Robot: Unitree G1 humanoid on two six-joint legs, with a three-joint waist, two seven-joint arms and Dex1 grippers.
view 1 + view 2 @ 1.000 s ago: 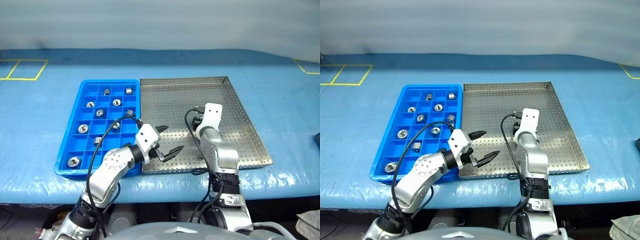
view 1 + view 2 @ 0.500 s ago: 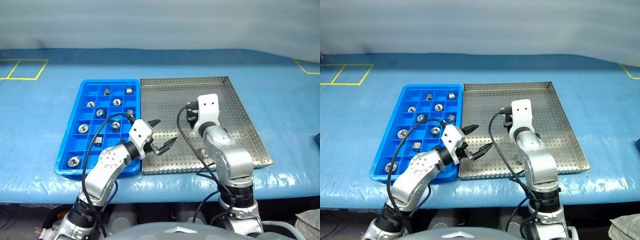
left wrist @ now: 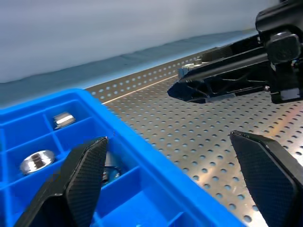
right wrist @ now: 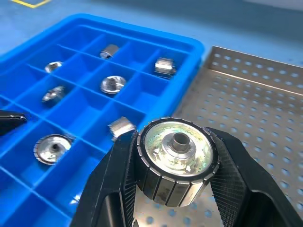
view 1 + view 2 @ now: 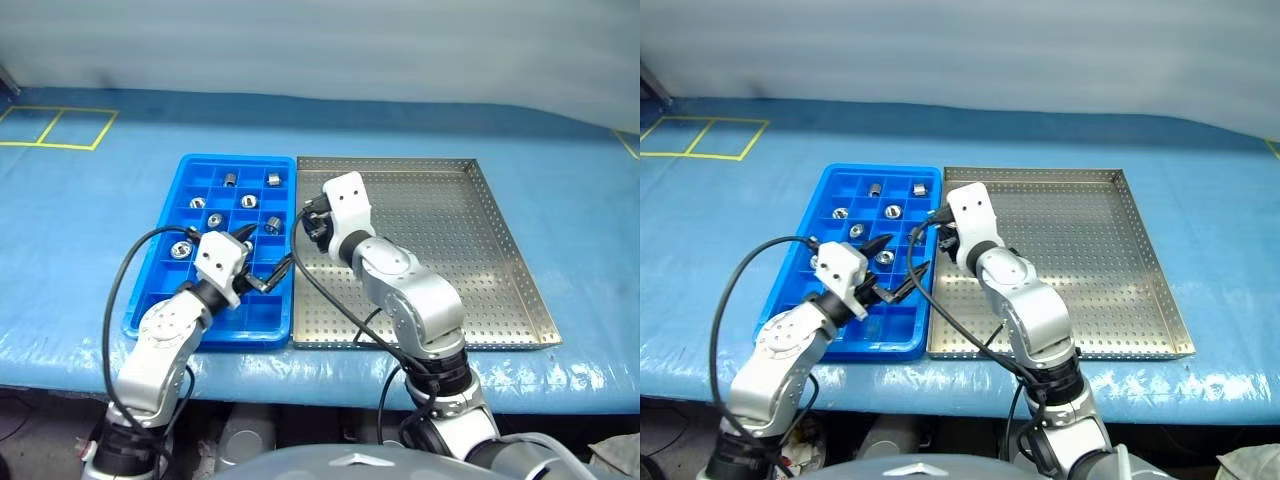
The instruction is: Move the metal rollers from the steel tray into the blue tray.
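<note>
Our right tool (image 4: 173, 189) clamps a roller (image 4: 176, 161) at the blue tray's (image 5: 160, 275) right rim; left tool (image 5: 262, 262) gapes nearby.

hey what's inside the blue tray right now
Several metal rollers lie singly in the blue tray's far and middle compartments; its nearest compartments look bare. The open left end effector covers part of the near right side, so that part is hidden.

Gripper (image 4: 173, 189) clamped on a roller (image 4: 176, 161) — flat face toward camera, poised over the blue tray's (image 4: 189, 47) edge. Several more rollers (image 4: 112, 84) in the tray's compartments; steel tray (image 4: 265, 104) touching its side.
</note>
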